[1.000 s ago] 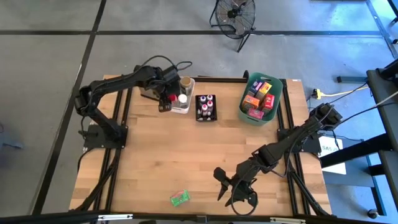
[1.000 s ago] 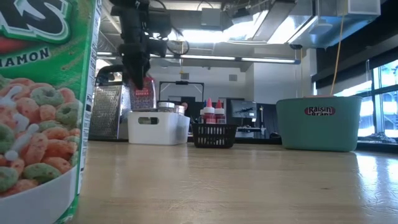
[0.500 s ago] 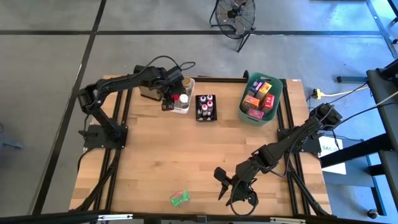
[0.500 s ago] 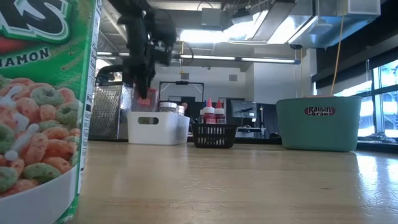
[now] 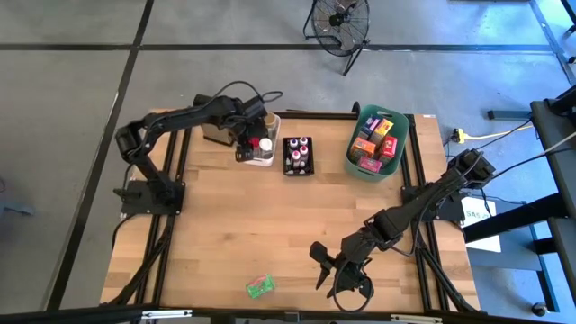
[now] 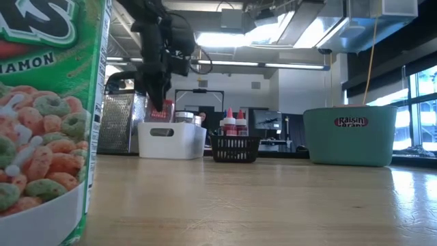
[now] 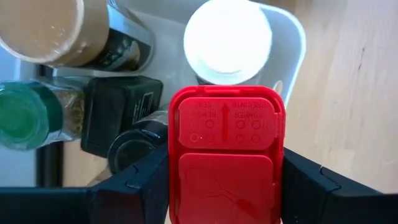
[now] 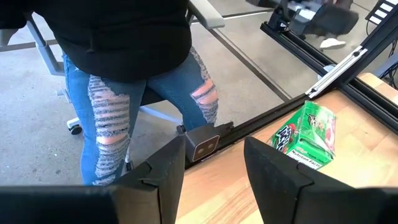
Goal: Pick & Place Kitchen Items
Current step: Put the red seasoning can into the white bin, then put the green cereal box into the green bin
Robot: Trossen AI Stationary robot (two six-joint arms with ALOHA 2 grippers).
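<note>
My left gripper (image 5: 244, 145) is over the white bin (image 5: 264, 135) at the table's far side, shut on a red-lidded spice bottle (image 7: 225, 155). In the low view the bottle (image 6: 164, 111) dips behind the bin's rim (image 6: 171, 125). Below it in the bin stand a white-lidded jar (image 7: 228, 40), a green-lidded jar (image 7: 22, 115) and a tan-lidded jar (image 7: 43, 28). My right gripper (image 5: 328, 270) waits open near the table's near edge, right of a green packet (image 5: 259, 286) that lies flat on the wood. My left gripper pinches the spice bottle just under its red flip-top lid (image 7: 186, 155), one finger (image 7: 134, 186) on each side. The fingers come from above, pointing down. The bottle stays upright with its lid toward the wrist. The bin wall hides whether its base rests on anything.
A black basket (image 5: 297, 155) of red-capped bottles sits right of the white bin, and a teal bin (image 5: 378, 142) of packets farther right. A grey grater (image 6: 121, 123) stands left of the white bin. A cereal box (image 6: 48, 116) fills the low view's left. A person (image 8: 124, 93) sits beyond the near edge.
My left gripper has come down with the red-lidded bottle, from above the white bin until the bottle's lower part is behind the bin's rim, and has shifted slightly toward the table's right. It has stayed shut on the bottle.
</note>
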